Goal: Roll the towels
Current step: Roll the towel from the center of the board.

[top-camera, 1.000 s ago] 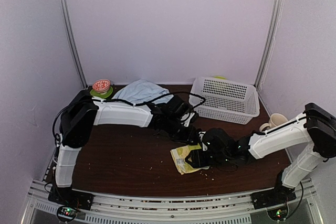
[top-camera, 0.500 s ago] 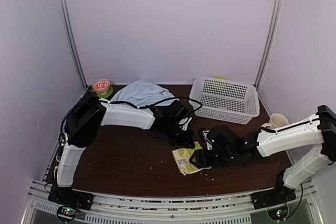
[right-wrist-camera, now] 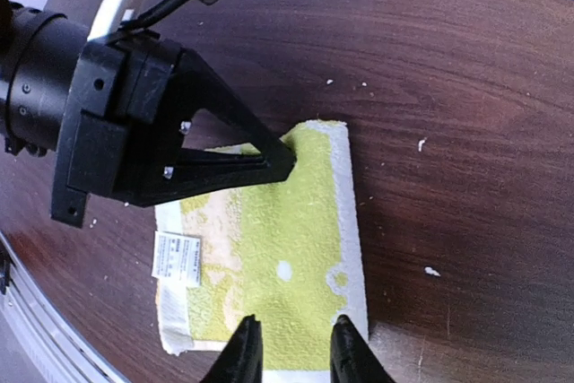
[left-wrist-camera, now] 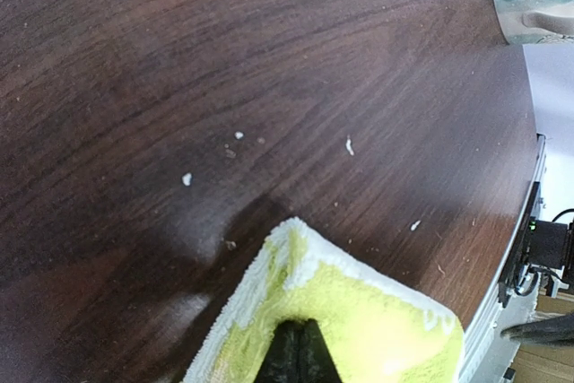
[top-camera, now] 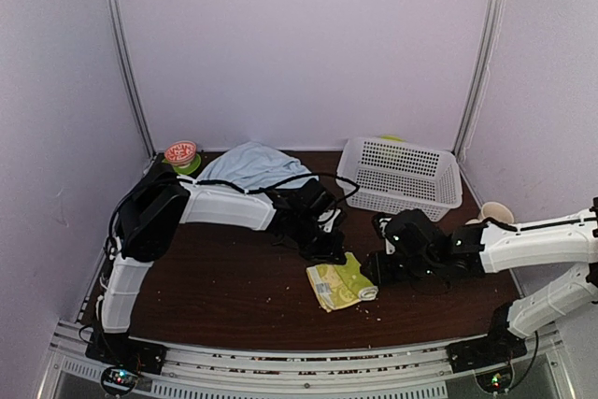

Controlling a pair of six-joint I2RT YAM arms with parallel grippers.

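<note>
Jaws: left jaws fully closed, tips pressed together and resting on the far corner of the lime-green towel (right-wrist-camera: 287,248); cannot tell whether any cloth is pinched between them; right jaws partly open, a narrow gap between the fingers (right-wrist-camera: 240,356), poised over the right-hand end of the same towel, nothing visibly gripped. Lime-green towel lies partly rolled up on the dark wood desk (top-camera: 224,277), front-centre, between the two arms; white terry edge shows along one side, white label (right-wrist-camera: 177,256) at one corner. Pale-blue towel (top-camera: 250,163) lies heaped at the back of the desk behind the left arm, well apart from the green one. White perforated basket (top-camera: 402,175) stands back right, a mug (top-camera: 491,215) near the right edge, a green dish (top-camera: 180,154) back left. Pale crumbs (left-wrist-camera: 186,179) are scattered on the desk.
</note>
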